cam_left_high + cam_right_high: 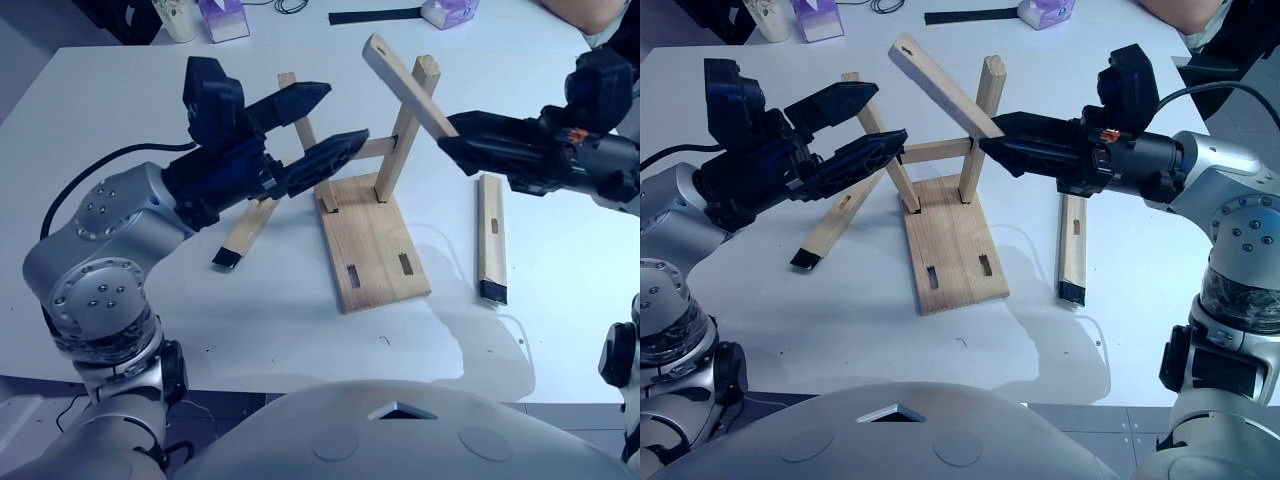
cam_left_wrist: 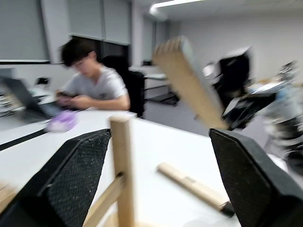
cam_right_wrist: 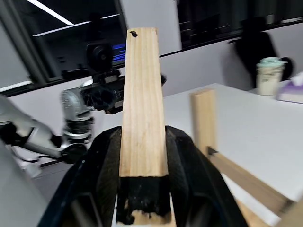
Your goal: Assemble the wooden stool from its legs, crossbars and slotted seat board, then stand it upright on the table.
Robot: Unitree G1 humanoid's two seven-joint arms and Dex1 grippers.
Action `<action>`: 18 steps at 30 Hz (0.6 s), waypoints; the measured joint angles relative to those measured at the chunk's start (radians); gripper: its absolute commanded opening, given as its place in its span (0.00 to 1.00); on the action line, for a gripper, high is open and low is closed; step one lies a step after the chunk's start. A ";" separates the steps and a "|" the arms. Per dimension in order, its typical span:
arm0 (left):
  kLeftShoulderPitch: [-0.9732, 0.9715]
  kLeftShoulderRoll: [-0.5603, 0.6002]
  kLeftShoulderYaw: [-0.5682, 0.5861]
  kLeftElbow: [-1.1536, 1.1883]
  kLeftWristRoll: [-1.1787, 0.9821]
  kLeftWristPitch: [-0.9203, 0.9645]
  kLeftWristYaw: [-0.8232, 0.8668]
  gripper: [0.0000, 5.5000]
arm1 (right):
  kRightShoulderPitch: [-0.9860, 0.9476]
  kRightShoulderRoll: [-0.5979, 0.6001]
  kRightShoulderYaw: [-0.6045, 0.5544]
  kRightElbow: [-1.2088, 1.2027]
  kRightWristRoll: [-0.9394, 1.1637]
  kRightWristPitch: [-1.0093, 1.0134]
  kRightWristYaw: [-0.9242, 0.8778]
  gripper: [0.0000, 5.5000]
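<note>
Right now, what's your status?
Left gripper open in the air. Right gripper shut on a leg, aloft. Seat board flat, two legs slotted. Loose leg beside board.

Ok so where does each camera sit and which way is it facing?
Left eye view: on the head, looking forward and down at the table and seat board; left gripper and right gripper both show.
Right eye view: beside it, same scene, same two arms.
Left wrist view: on the left wrist, facing out between its open fingers at an upright leg.
Right wrist view: on the right wrist, facing along the held leg toward the left arm.
Shared: both wrist views catch the held leg and upright leg.
</note>
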State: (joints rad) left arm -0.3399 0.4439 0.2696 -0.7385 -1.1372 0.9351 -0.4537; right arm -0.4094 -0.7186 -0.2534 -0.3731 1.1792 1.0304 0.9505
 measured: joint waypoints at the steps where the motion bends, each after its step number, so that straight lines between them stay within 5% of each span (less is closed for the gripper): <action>1: -0.003 -0.006 -0.001 0.003 -0.019 -0.007 0.013 0.70 | 0.000 0.000 0.007 0.000 0.003 0.002 0.000 0.24; 15: 0.039 -0.012 -0.124 0.003 -0.196 -0.075 0.114 0.70 | 0.000 0.005 0.082 -0.014 0.040 0.010 0.029 0.24; 18: 0.042 -0.007 -0.147 0.000 -0.201 -0.085 0.119 0.61 | 0.000 0.005 0.096 -0.015 0.038 0.010 0.032 0.24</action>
State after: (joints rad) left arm -0.2984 0.4370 0.1225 -0.7383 -1.3382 0.8502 -0.3343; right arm -0.4092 -0.7141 -0.1573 -0.3885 1.2176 1.0401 0.9829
